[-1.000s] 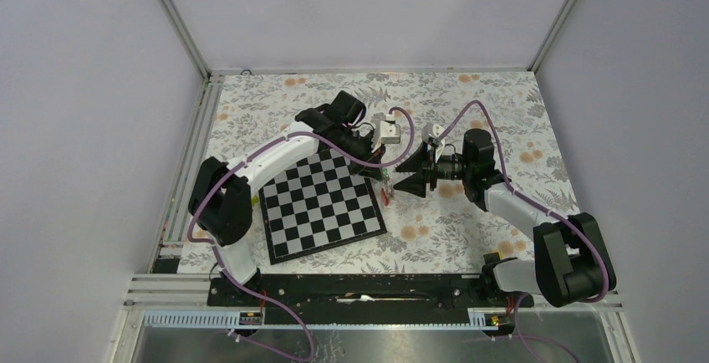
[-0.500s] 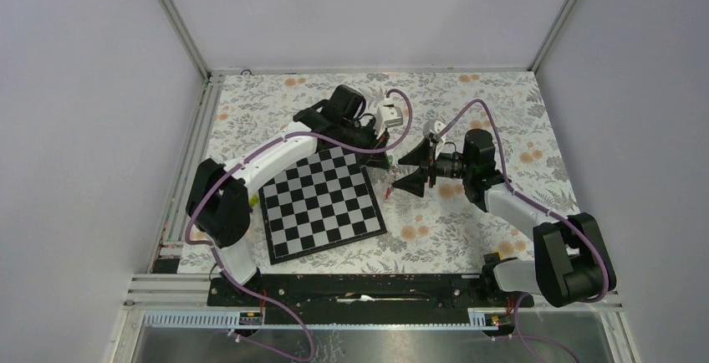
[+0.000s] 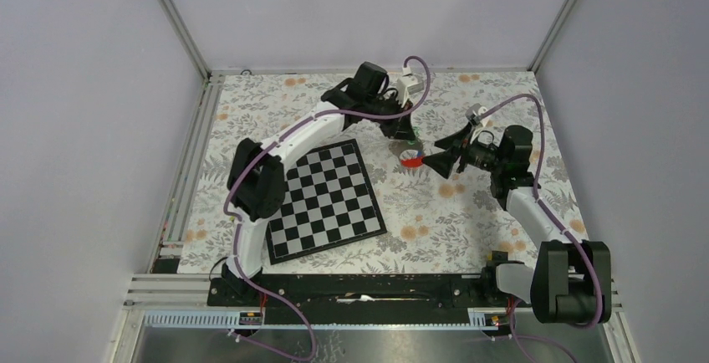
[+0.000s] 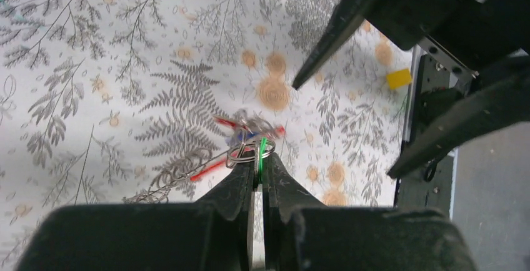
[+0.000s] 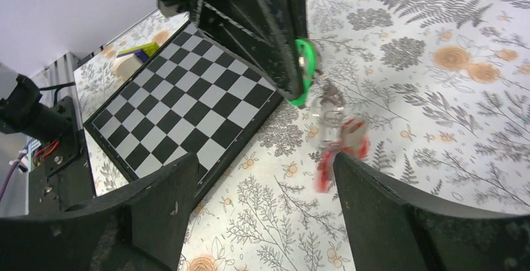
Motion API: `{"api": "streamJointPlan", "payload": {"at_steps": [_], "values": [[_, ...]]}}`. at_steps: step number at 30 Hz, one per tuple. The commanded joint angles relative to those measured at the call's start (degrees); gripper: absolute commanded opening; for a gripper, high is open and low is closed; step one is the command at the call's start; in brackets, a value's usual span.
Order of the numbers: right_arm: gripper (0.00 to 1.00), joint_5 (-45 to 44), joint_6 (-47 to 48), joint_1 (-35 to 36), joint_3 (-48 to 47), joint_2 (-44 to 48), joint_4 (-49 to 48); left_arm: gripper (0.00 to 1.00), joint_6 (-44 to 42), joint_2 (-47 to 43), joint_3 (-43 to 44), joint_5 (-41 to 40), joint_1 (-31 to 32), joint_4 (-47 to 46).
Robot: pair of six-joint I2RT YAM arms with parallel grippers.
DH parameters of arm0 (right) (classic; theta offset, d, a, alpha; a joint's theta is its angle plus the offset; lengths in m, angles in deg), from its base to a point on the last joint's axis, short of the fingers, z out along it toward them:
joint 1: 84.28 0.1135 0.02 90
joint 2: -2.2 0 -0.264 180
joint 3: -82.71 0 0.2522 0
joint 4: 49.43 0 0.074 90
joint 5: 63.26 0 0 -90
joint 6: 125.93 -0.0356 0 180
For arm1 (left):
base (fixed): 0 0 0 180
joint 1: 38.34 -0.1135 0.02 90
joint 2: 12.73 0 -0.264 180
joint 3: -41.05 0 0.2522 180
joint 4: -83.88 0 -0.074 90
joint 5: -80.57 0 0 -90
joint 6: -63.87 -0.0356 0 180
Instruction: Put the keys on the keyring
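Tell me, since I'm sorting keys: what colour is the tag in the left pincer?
The tag is bright green, clearest in the right wrist view.

Chessboard [image 3: 322, 200] near-left; right gripper [image 3: 433, 152] alongside

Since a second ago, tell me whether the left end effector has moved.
Yes. The left end effector has shifted away from the far right corner of the chessboard, farther back and to the right.

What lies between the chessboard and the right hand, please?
In the top view, the red keyring hangs there from the shut left hand, which pinches a green key tag; floral cloth fills the rest between chessboard and open right hand.
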State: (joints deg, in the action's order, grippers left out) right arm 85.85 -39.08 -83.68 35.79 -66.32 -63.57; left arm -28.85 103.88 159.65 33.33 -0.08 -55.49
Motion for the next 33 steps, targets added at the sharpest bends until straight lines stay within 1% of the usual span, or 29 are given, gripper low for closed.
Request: {"api": "streamJointPlan", "payload": {"at_steps": [1,3,5,8,11,14,16,19,21,26,29,33], "values": [[0.86,-2.7,-2.4,-4.0,-1.5,2.8,2.5,0.00,5.8,5.6,11.7,3.6,2.2,-3.9],[0.87,-3.4,-2.6,-5.6,-1.7,3.2,3.3,0.00,6.0,7.8,13.7,3.8,3.3,-4.1],[0.87,-3.6,-3.0,-6.8,-1.5,3.4,3.5,0.00,6.3,8.5,12.2,3.8,4.1,-5.7],[0.87,-3.0,-3.1,-7.5,-0.9,3.4,3.4,0.00,5.4,7.5,5.0,3.5,4.9,-8.3],[0.87,-2.9,-2.8,-7.7,0.0,3.2,2.7,0.00,4.3,5.6,-5.5,2.8,5.3,-11.7],[0.87,-2.8,-2.8,-7.8,0.2,2.9,2.6,0.00,3.2,4.4,-13.7,2.3,6.1,-11.8],[0.87,-2.5,-2.4,-8.0,0.2,2.9,2.6,0.00,1.3,3.7,-18.5,2.1,7.0,-11.8],[0.87,-1.6,-2.2,-8.4,0.2,3.1,2.7,0.00,0.4,2.4,-22.6,2.5,8.0,-11.7],[0.87,-0.8,-1.8,-8.8,0.3,3.3,3.2,0.00,-0.3,1.7,-24.2,2.0,8.4,-11.6],[0.87,0.3,2.8,-9.5,-1.2,4.5,11.1,0.00,-2.0,1.4,-24.6,0.3,8.6,-9.4],[0.86,0.5,7.2,-9.6,-1.9,5.3,15.6,0.00,-2.4,1.7,-23.9,0.1,8.6,-7.5],[0.86,-0.8,16.5,-9.6,-3.8,5.8,26.4,0.00,-4.3,1.3,-23.5,-1.4,8.6,-3.8]]}}
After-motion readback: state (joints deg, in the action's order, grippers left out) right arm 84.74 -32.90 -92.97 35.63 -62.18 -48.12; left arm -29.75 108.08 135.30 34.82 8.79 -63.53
